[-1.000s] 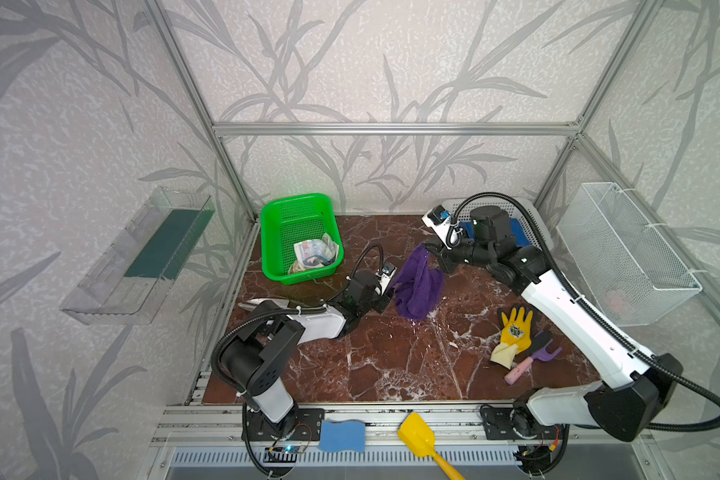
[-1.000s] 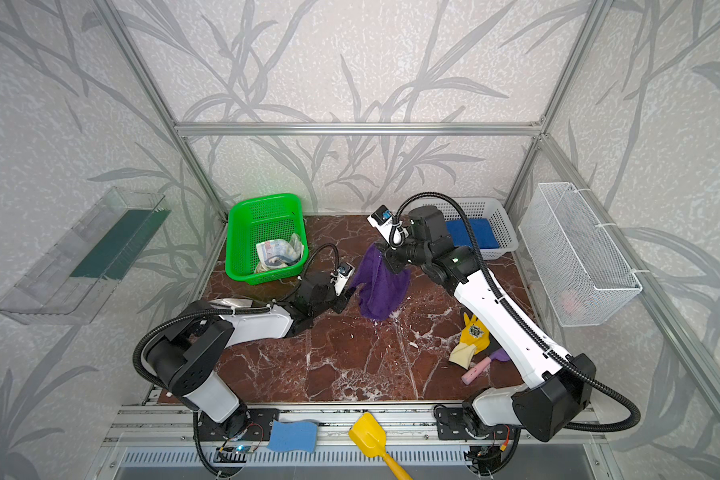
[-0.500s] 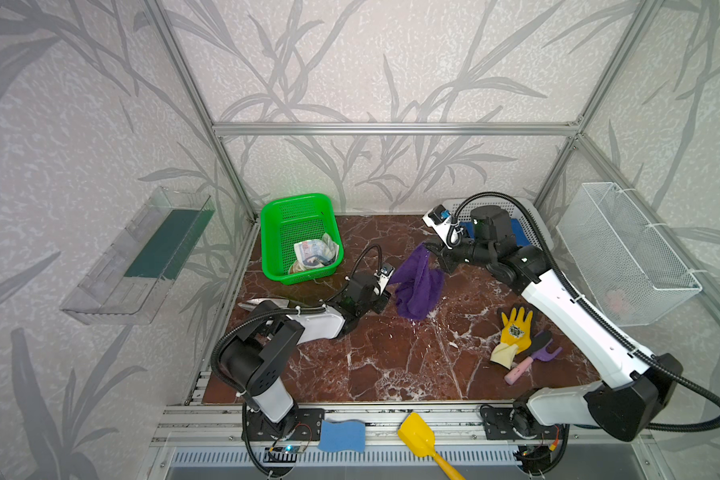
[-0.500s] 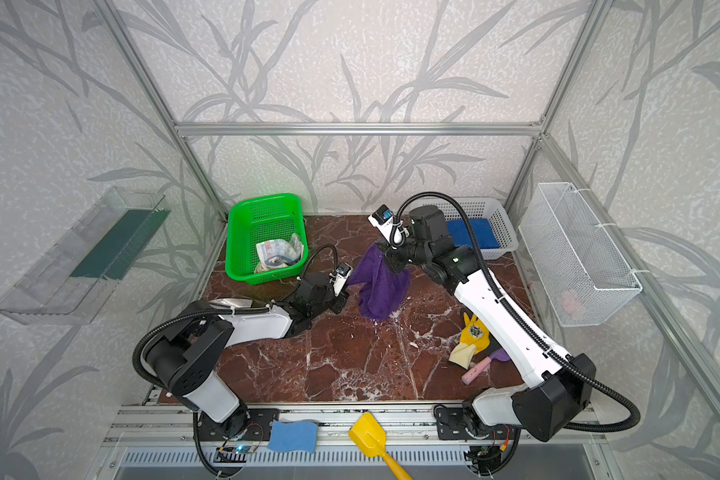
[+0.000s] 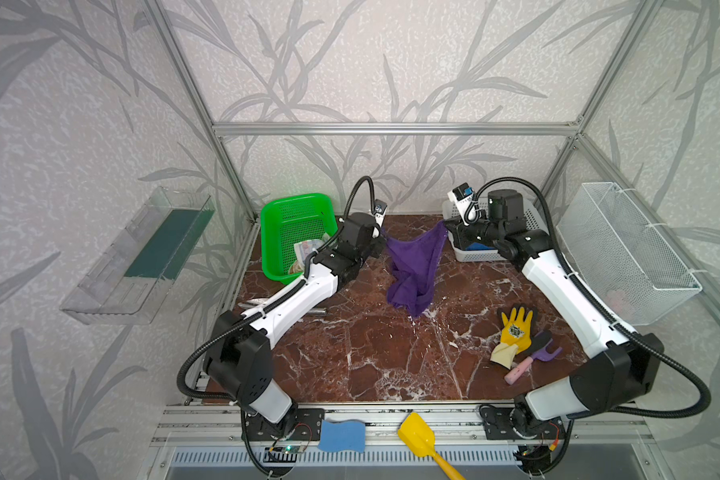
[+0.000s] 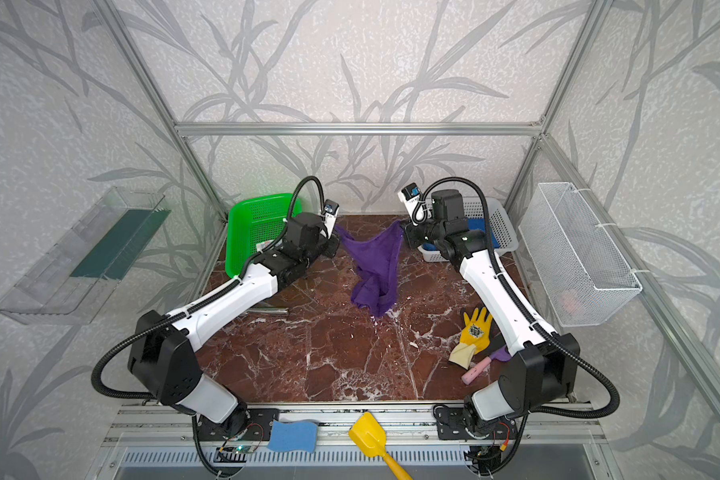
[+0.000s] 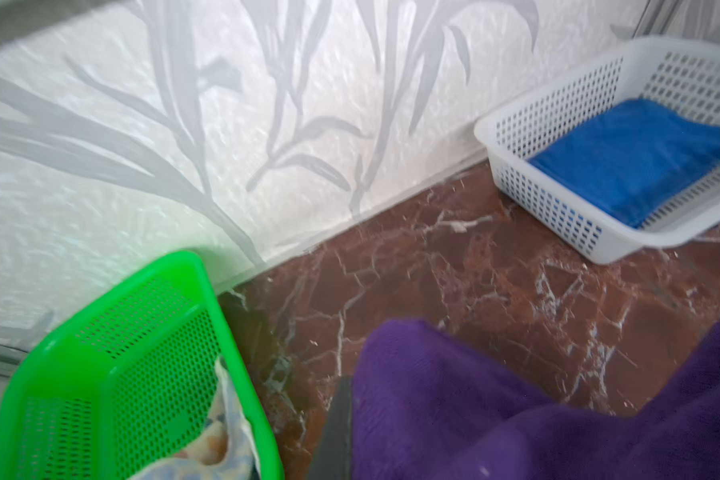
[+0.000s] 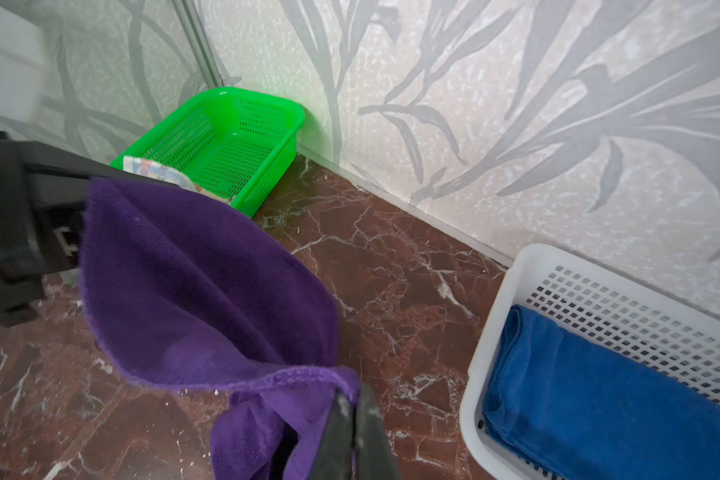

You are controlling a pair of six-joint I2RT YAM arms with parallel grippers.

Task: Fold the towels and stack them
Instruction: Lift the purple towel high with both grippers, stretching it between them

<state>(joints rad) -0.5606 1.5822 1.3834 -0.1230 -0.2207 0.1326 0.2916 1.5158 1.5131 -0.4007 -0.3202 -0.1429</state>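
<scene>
Red-brown marble desk [image 5: 371,353], walled on three sides by pale leaf-print wallpaper [image 5: 391,62] inside an aluminium frame [image 5: 391,129].

Counts:
- Three towels: purple towel [image 5: 414,266], blue towel [image 8: 599,395], cream printed towel [image 5: 308,249].
- Two plastic baskets: green basket [image 5: 275,232] at the rear left, white basket [image 8: 495,311] at the rear right.
- One wire basket [image 5: 624,249] on the right wall and one clear shelf [image 5: 142,257] on the left wall.
- One yellow glove [image 5: 514,332] at the front right of the desk, touching one purple tool with a pink handle [image 5: 533,359].
- One blue sponge [image 5: 341,434] and one yellow scoop [image 5: 418,438] on the front rail, off the desk.
- Two claws.

The purple towel is held up over the rear middle of the desk, strung between the claws by two upper corners. Its top edge sags in a V and the rest hangs bunched and twisted. The low end reaches the desk; contact is unclear. The fabric is plain dark purple with a fine weave and a stitched hem.

The left claw [image 5: 381,237] is pressed together, pinching the towel's left corner; its fingers are mostly hidden by cloth in the left wrist view. The right claw [image 8: 350,401] is pressed together on the right corner, with the hem caught between its fingers.

The blue towel lies folded flat inside the white basket. The cream printed towel sits crumpled in the green basket, at its near end.
</scene>
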